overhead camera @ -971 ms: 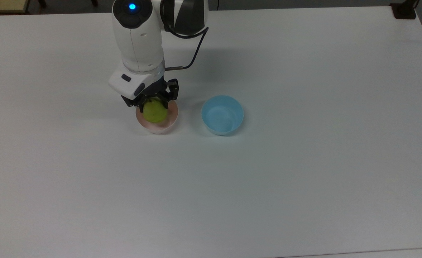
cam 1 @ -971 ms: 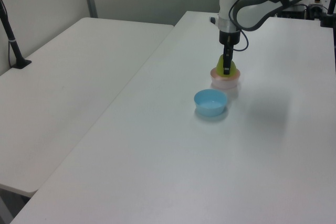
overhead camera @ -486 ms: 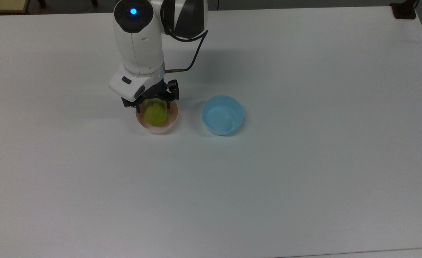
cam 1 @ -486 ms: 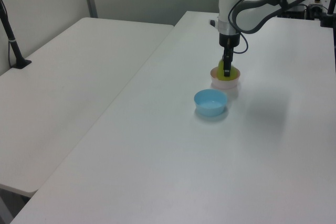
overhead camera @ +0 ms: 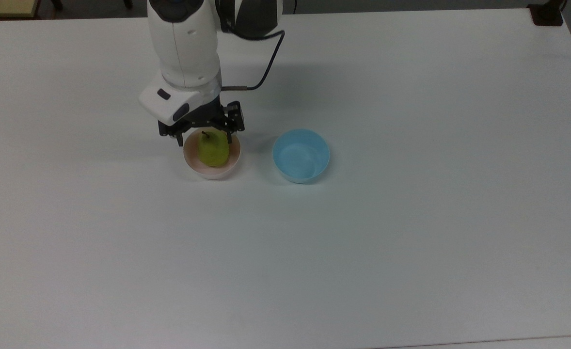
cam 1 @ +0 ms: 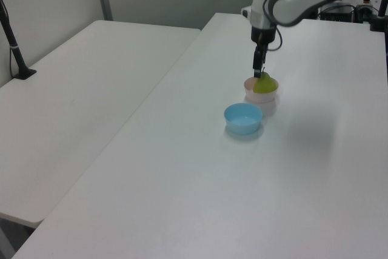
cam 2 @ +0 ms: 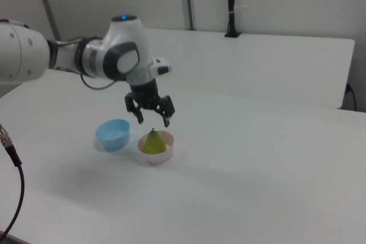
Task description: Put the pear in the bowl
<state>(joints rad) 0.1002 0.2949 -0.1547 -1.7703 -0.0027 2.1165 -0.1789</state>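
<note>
Pear: the pear (overhead camera: 213, 148) sits upright inside the pink bowl (overhead camera: 233, 160), stem up, its yellow-green body rising above the rim; in the right view the pear (cam 2: 152, 142) stands free of the fingers above it.
Bowl: the pink bowl (cam 2: 165, 156) rests on the white desk (overhead camera: 363, 232), well in from every edge and nearer the desk's far edge in the top view than its near edge.
Gripper: the gripper (cam 2: 152, 116) hangs just above the pear, pointing straight down; in the top view the gripper (overhead camera: 204, 136) is over the bowl's far rim.
Jaws: spread wide and holding nothing, with one finger on each side of the pear's stem and a clear gap below them in the right view.
Fingers: the dark fingertips (cam 2: 166, 122) end above the top of the pear and touch neither fruit nor bowl.
Blue bowl: the light blue bowl (overhead camera: 301, 155) stands beside the pink one, to the top view's right of it, close but apart; its inside holds nothing.
Same pair from the side: in the left view the blue bowl (cam 1: 243, 117) is nearer the camera, and the pink bowl (cam 1: 250, 93) with the pear (cam 1: 264, 84) is just behind it.
Arm: the white arm (overhead camera: 184, 43) comes in from the desk's far edge in the top view, with a black cable (overhead camera: 268, 67) looping off its wrist.
Second desk: another white desk (cam 1: 79, 95) stands alongside, past a narrow gap, on the left view's left.
</note>
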